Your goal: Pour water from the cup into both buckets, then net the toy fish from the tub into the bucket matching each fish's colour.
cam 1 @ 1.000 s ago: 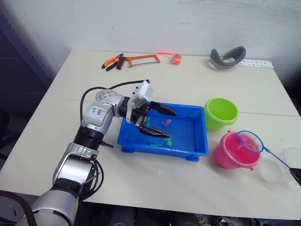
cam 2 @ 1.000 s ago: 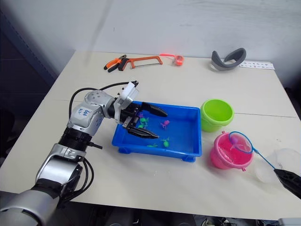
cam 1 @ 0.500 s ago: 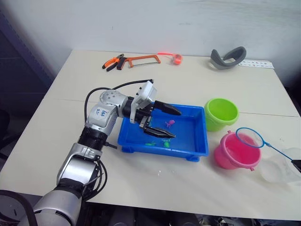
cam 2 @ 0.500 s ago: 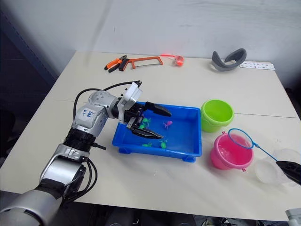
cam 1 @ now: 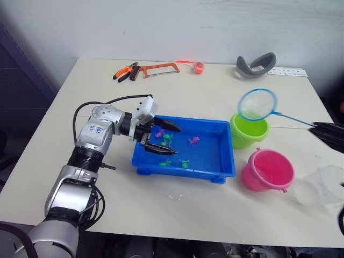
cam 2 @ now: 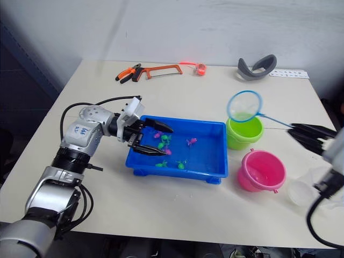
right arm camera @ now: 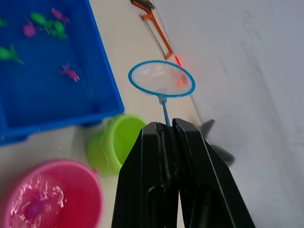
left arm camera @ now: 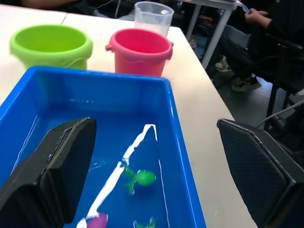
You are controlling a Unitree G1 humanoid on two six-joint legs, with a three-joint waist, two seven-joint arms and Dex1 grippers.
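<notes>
Lifted away from the pink bucket (cam 1: 268,170), the net (cam 1: 257,104) now hangs above the green bucket (cam 1: 249,130), its hoop raised and tilted, its thin handle running back to the right gripper (cam 1: 329,132), whose fingers are pinched tight on the handle's end. From that hoop the tub (cam 1: 215,171) lies to the robot's left and lower, so the next dip is probably a sweep leftward and down, and the right arm is the one carrying the tool. Small green and magenta fish (cam 2: 163,142) are scattered in shallow water at the tub's left half. There the left gripper (cam 1: 162,137) hovers with its fingers spread wide, holding nothing. A clear cup (cam 1: 318,188) stands just beside the pink bucket.
</notes>
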